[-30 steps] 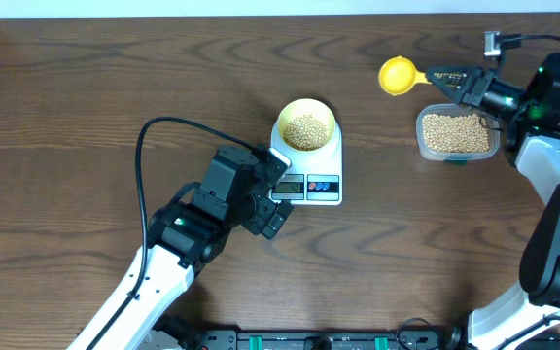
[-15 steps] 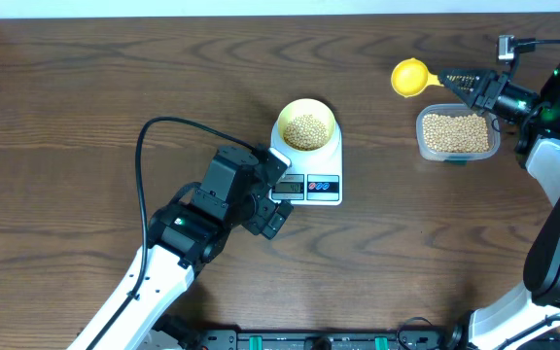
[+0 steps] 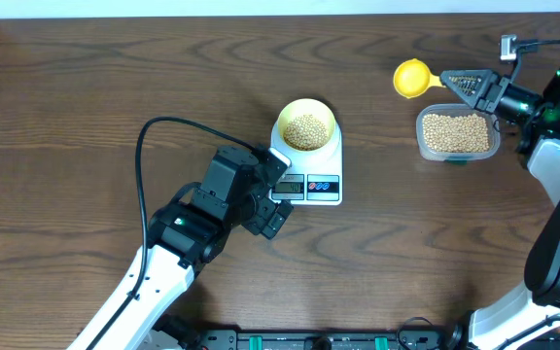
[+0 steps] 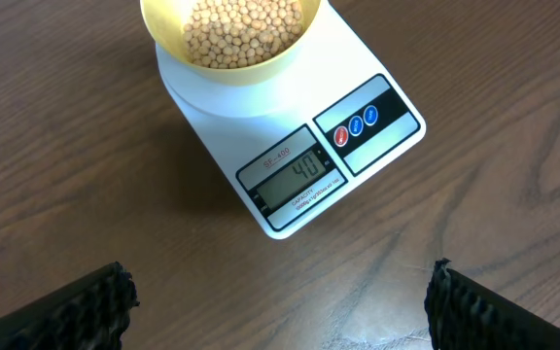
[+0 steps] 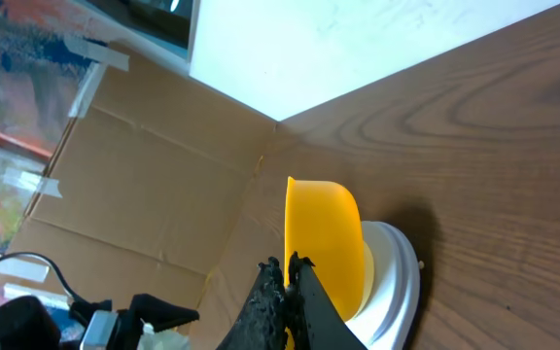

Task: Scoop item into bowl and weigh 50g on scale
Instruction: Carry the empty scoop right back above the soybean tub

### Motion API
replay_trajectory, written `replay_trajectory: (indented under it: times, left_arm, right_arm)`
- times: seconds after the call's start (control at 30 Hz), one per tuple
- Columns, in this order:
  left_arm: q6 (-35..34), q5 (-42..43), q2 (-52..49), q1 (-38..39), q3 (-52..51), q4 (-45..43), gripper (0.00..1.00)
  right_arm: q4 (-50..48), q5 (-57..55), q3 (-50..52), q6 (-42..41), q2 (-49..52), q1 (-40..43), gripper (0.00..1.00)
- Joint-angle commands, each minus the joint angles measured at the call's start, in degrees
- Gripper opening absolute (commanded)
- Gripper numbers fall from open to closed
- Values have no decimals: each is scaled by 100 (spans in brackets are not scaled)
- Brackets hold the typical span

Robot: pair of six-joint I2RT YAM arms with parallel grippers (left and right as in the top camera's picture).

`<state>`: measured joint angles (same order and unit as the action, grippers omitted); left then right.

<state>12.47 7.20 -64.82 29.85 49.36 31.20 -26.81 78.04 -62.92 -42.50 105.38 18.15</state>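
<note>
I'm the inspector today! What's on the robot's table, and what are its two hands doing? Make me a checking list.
Surface: brown wood table; no spills seen.
Job's things: bowl of beans sits on the scale; display seems to read 40, under 50. A clear tub holds more beans. The yellow scoop looks empty.
Clutter: nothing seen.
Grippers: left gripper is open and empty, near the scale. Right gripper is shut on the scoop's handle, beside the tub.
Cables: a black cable loops over the table by the left arm.
Surroundings: cardboard stands past the table edge.
</note>
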Motion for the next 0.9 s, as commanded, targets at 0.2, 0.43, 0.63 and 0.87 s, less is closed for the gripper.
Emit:
replay_trajectory:
  times: [0.2,0.43,0.63,0.87]
  left_arm:
    - [37,24,42,7,4,-4,98]
    - [37,24,42,7,4,-4,98]
    - [37,24,42,7,4,-4,98]
    - [37,24,42,7,4,-4,98]
  right_arm:
    - [7,640,15,-280,15,234,1]
    - [0,807,15,-308,15,319,1]
    - [0,765,15,-297,17,319,1]
    - [0,540,15,-433,15,319,1]
